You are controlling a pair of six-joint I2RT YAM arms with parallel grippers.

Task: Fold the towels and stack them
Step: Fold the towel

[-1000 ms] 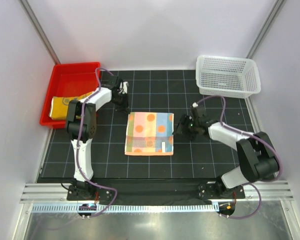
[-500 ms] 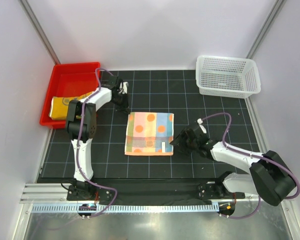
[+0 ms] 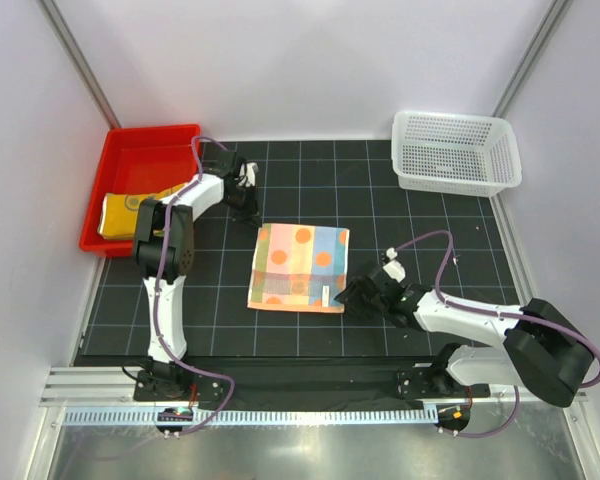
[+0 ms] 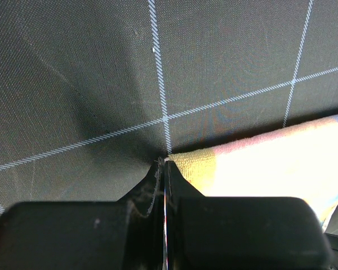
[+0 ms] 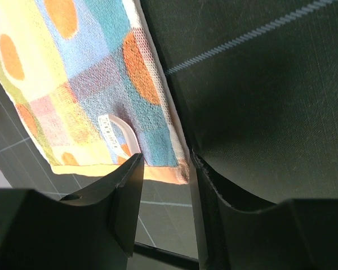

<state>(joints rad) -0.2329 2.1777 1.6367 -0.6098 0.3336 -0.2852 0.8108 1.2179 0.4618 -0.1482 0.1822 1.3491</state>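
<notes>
Orange dotted towel (image 3: 300, 265) lies on the bench (image 3: 410, 215); left hand (image 4: 164, 164), pressed together, meets its 11 o'clock corner; right hand (image 5: 166, 162), spread, straddles its 5 o'clock corner.

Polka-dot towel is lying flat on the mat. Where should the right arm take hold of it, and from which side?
Take the polka-dot towel at its near right corner, coming in low from the right. It lies flat on the mat, so only an edge offers a bite, and the right gripper has that corner between its open fingers.
</notes>
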